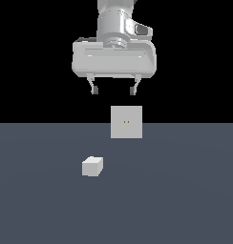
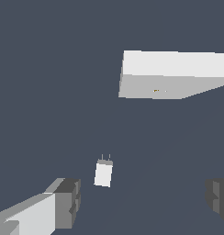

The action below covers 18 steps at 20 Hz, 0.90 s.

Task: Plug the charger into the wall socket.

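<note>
The charger (image 1: 92, 166) is a small white-grey cube lying on the dark grey floor, toward the exterior view's left and nearer the camera than the socket. In the wrist view the charger (image 2: 103, 173) shows two thin prongs pointing toward the socket. The wall socket (image 1: 126, 122) is an upright light-grey square plate with two tiny yellowish holes; it also shows in the wrist view (image 2: 155, 86). My gripper (image 1: 113, 90) hangs open and empty high above both, its fingers (image 2: 68, 202) spread wide.
The dark grey floor (image 1: 185, 200) spreads flat around both objects. Nothing else stands on it.
</note>
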Tool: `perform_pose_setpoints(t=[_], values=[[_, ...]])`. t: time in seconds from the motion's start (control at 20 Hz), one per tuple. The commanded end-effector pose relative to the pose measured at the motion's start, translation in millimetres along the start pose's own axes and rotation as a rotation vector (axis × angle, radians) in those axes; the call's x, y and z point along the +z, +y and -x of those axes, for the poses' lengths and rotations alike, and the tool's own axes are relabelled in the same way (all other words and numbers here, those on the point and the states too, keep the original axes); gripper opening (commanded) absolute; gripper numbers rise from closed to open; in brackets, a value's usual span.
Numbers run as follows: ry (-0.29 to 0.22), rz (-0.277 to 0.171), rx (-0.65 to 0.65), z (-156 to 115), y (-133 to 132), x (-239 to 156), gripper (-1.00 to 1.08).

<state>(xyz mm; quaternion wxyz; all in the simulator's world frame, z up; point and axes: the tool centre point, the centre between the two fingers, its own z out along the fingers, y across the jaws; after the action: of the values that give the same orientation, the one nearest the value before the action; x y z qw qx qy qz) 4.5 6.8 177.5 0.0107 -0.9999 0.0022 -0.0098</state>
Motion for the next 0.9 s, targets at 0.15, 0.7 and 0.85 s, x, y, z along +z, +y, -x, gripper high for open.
perform_pose_setpoints(t=[0.15, 0.7, 0.85], values=[[0.002, 0.000, 0.001, 0.5, -0.2, 0.6, 1.00], [0.057, 0.006, 0.015, 11.6, -4.6, 12.2, 1.00], [0.084, 0.008, 0.023, 16.8, -6.8, 18.2, 1.00]])
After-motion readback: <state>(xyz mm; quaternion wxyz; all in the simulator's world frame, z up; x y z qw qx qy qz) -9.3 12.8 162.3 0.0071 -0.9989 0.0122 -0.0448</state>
